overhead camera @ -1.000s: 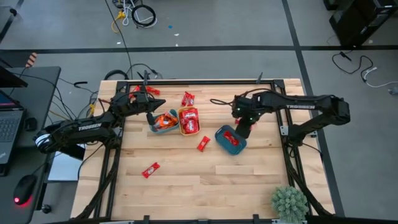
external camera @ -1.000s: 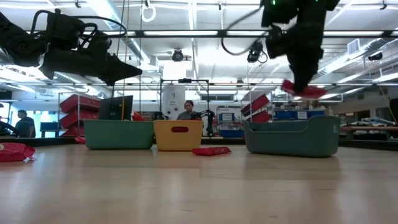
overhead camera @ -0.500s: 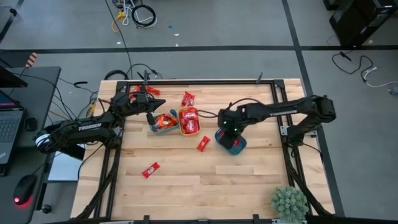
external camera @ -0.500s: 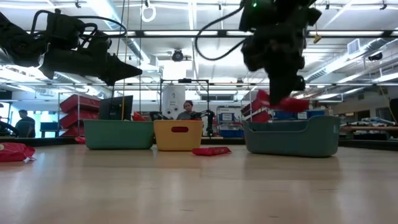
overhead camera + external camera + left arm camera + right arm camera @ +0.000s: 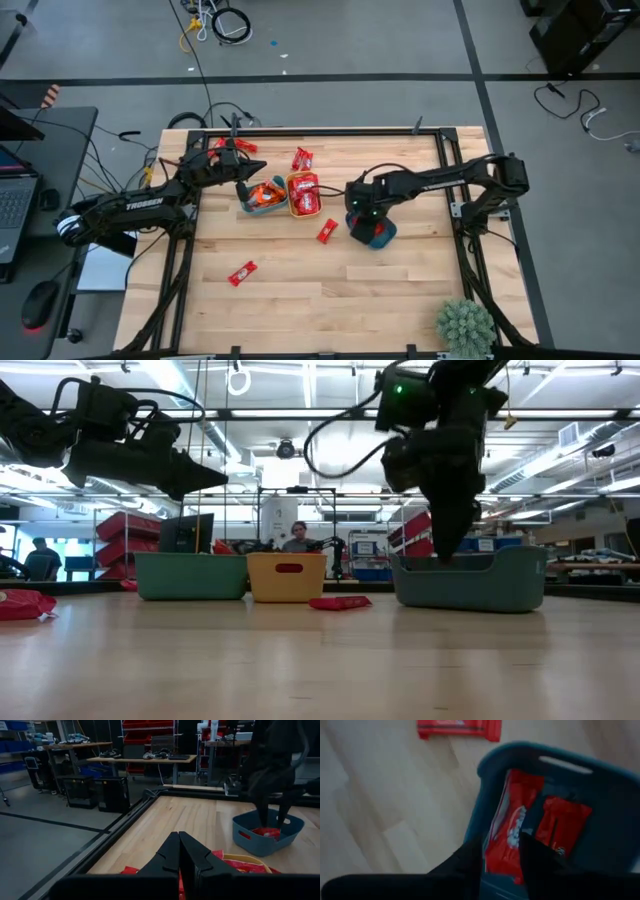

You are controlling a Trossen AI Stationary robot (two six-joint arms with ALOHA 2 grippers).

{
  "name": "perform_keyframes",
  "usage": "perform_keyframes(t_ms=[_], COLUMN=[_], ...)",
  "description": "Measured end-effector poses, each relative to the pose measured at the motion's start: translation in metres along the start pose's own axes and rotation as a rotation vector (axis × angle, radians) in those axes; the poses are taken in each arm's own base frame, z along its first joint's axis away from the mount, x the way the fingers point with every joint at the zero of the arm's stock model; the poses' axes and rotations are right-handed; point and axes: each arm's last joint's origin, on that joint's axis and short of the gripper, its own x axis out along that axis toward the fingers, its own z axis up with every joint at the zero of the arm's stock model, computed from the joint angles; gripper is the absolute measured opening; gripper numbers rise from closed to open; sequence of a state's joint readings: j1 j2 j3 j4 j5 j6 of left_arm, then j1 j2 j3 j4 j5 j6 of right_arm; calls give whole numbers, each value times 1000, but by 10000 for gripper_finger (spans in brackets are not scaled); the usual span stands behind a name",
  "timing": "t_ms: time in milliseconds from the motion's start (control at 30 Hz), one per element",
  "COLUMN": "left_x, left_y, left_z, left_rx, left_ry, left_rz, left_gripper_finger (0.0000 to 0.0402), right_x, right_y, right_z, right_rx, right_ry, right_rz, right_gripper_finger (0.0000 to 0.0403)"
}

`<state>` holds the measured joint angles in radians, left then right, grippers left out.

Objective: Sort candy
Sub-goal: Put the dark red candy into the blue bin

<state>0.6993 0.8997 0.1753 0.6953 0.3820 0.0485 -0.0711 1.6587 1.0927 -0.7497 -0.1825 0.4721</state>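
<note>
My right gripper points steeply down into the blue bowl, open, its fingers astride a red candy with white marks. A second red candy lies beside it in the bowl. My left gripper is shut and empty, level above the teal bowl, which holds orange candy. The yellow bowl holds red candy. Loose candies lie on the table. My right gripper comes from above into the blue bowl. Its fingers stand apart, one on each side of the red candy, which lies on the bowl's floor. Whether they touch it, I cannot tell.
The three bowls stand in a row across the table's far half. A small green plant stands at the near right corner. Bare wood lies across the near half.
My right gripper has gone toward the table's left edge and down, until its fingers reach into the blue bowl. The red candy it carried above the rim has gone down with it and now lies inside the bowl.
</note>
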Motion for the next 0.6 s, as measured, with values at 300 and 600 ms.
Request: perform_keyframes(t_ms=[300, 600], left_x=[0, 0], left_y=[0, 0], left_z=[0, -2], left_rx=[26, 21], left_ry=[0, 16], left_rz=[2, 17], left_gripper_finger=[0, 0], right_x=[-24, 8], right_y=[10, 12], right_z=[11, 43], right_rx=[-364, -708], right_ry=[-270, -398], right_rz=[-34, 94], right_gripper_finger=[196, 222])
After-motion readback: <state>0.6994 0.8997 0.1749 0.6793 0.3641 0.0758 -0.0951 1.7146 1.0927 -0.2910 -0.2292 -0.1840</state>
